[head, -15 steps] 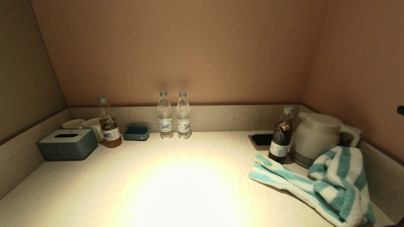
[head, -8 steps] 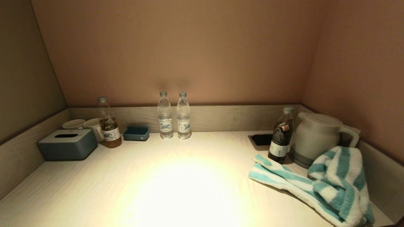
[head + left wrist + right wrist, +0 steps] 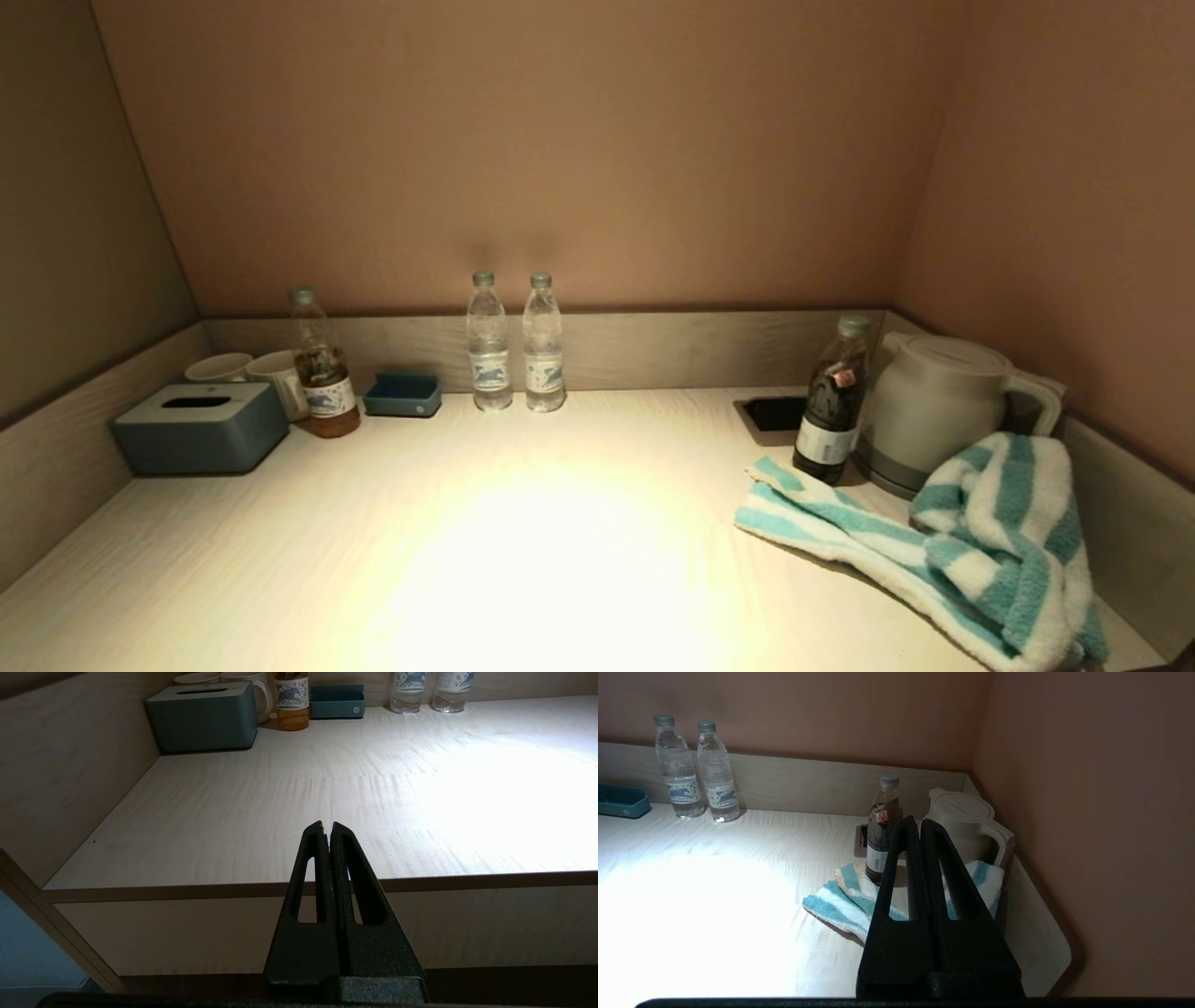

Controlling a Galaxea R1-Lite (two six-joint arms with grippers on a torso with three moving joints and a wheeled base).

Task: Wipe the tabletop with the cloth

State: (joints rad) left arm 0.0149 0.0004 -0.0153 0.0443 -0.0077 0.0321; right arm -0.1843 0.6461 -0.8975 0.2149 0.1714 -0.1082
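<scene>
One teal-and-white striped terry cloth [image 3: 943,551] lies crumpled at the right end of the pale wood-grain tabletop [image 3: 523,560]. Part of it is spread flat toward the middle of the surface, with a corner reaching the foot of a dark-liquid plastic bottle [image 3: 829,401]; the rest is bunched into a thick, raised heap against the low right wall, just in front of a cream electric kettle [image 3: 934,406]. Its pile looks fluffy, with broad stripes that bend along the folds.

The right gripper [image 3: 920,826] hangs above the near right part of the tabletop, short of the cloth, with its two black fingers pressed together and nothing between them. The left gripper [image 3: 327,828] is parked off the front edge of the tabletop at the left, its fingers likewise closed on nothing.

Along the back wall stand two clear water bottles [image 3: 515,343], a small blue tray [image 3: 403,395], an amber-liquid bottle [image 3: 322,369], two white mugs [image 3: 247,369] and a grey-blue tissue box [image 3: 199,427].
</scene>
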